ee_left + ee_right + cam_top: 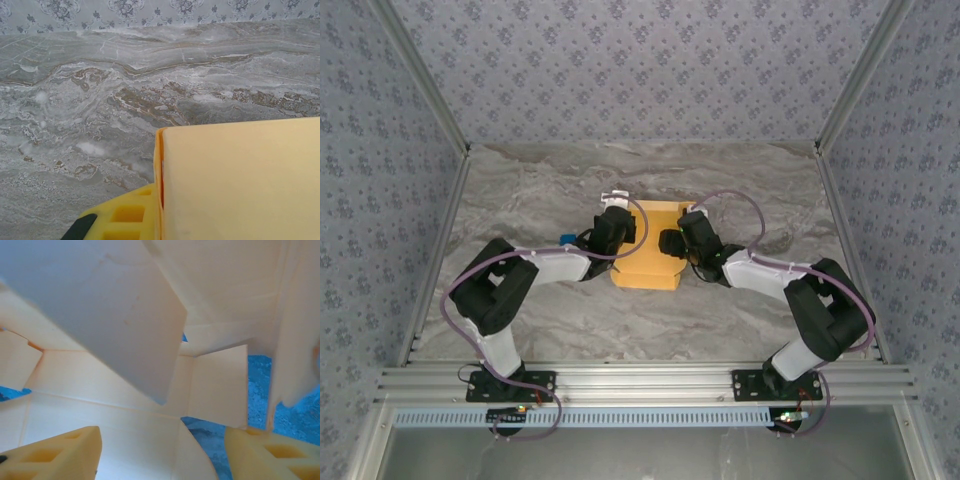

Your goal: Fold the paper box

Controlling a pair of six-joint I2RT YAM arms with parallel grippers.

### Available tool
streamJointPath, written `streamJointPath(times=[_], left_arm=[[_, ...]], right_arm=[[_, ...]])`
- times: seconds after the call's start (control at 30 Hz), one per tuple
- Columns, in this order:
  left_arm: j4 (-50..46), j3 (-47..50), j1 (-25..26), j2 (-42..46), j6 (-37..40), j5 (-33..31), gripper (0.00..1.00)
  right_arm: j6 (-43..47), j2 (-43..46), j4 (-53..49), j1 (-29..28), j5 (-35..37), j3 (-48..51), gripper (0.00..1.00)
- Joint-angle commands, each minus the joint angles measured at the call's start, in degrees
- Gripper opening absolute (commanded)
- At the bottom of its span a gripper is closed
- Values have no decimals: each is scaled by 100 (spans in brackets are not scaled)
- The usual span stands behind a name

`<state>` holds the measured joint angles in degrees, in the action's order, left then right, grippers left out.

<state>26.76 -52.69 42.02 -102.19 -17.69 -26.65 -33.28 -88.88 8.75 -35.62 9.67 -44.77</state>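
Cardboard: yellow-orange, thin, die-cut; makes up the paper box (642,268), partly erected.
Location: sits at the middle of the marble table (550,320), directly between the tips of the two arms.
Step in hand: judged as mid-fold, with side walls raised and inner flaps loose, not yet tucked.
Left gripper (623,222): meets the box at its far left corner; jaws together, clamped on a raised wall (240,180).
Left finger (122,220): yellow, presses against the near edge of that wall in the left wrist view; opposite finger hidden behind the panel.
Right gripper (672,242): reaches in from the box's right side and points into the interior.
Right fingers (55,455): yellow, well apart in the right wrist view, with nothing pinched between them; box floor and creases just beyond the tips.
Large flap (110,315): hangs tilted over the interior.
Small flap (220,385): stands near upright, just beside the large flap.
Next move: calls, by judgement, for closing the right jaws on the large flap or pushing it down along its crease, with the left clamp serving as anchor.
Caution: expect buckling under off-crease pressure; push square to the fold line.
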Motion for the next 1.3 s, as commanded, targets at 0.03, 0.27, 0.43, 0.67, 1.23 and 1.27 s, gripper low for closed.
streamJointPath(times=[0.03,0.27,0.43,0.67,1.23,1.27], left_arm=[[83,-5,35,84,-69,-49,0],[77,0,40,59,-98,2,0],[66,-11,40,41,-109,30,0],[70,5,37,24,-134,69,0],[-18,99,-122,37,-113,-77,0],[-30,109,-145,50,-112,-67,0]], right_arm=[[205,144,452,-22,-177,126,62],[346,17,678,-28,-488,167,51],[518,-200,673,-39,-678,24,47],[650,-467,641,-42,-878,-146,44],[1785,886,-1018,11,-977,-26,54],[1931,1053,-1203,27,-1064,-36,54]])
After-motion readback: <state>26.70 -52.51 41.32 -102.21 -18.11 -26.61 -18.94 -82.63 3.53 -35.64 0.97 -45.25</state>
